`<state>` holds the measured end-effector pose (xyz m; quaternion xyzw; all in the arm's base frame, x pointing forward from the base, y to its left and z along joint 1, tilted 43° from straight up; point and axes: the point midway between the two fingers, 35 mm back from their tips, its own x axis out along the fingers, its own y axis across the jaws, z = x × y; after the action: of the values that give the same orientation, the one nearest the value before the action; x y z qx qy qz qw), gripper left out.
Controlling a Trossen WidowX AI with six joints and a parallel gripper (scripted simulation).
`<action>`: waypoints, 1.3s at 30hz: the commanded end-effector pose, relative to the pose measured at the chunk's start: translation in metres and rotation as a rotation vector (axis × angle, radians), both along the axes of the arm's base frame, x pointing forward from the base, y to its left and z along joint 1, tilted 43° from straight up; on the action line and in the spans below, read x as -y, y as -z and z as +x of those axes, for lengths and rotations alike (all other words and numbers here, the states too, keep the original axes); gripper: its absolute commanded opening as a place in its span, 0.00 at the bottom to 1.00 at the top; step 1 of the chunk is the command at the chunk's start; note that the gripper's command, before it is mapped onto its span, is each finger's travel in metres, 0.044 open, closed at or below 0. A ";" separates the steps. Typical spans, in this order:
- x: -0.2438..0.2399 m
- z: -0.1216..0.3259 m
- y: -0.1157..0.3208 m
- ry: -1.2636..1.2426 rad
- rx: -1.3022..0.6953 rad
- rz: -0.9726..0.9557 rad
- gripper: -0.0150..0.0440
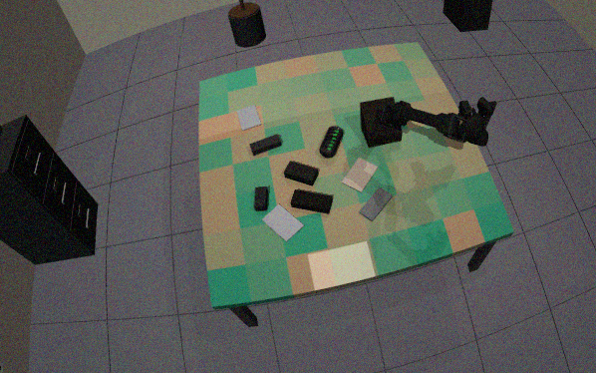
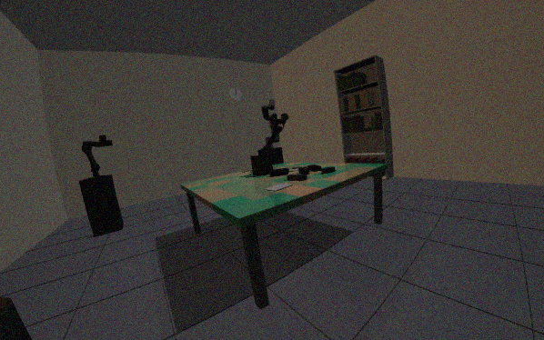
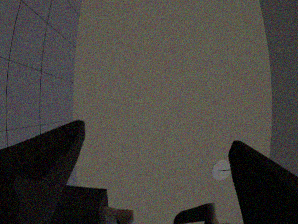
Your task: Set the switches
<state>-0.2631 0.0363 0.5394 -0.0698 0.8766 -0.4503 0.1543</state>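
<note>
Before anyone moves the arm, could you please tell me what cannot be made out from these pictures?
- Underside label of the switch unit: top view, hidden beneath its body.
- Which end of each switch is down: top view, too small and grainy.
- Switch numbers: top view, too small.
- Full fingers of the tool: wrist view, cut off by the picture's edges.
- Book titles on the shelf: exterior view, too small and dark.

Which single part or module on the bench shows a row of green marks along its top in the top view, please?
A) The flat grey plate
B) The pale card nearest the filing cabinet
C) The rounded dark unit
C: green marks run along the rounded dark unit.
</note>
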 end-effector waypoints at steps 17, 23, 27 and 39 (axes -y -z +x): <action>-0.079 -0.003 0.043 0.295 0.136 -0.150 1.00; -0.147 0.012 0.073 0.519 0.201 -0.299 1.00; -0.190 0.032 0.095 0.668 0.231 -0.406 1.00; -0.289 0.131 0.159 1.102 0.243 -0.755 1.00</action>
<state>-0.1628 0.3028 0.4002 0.3531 0.5982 -0.7194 -0.0023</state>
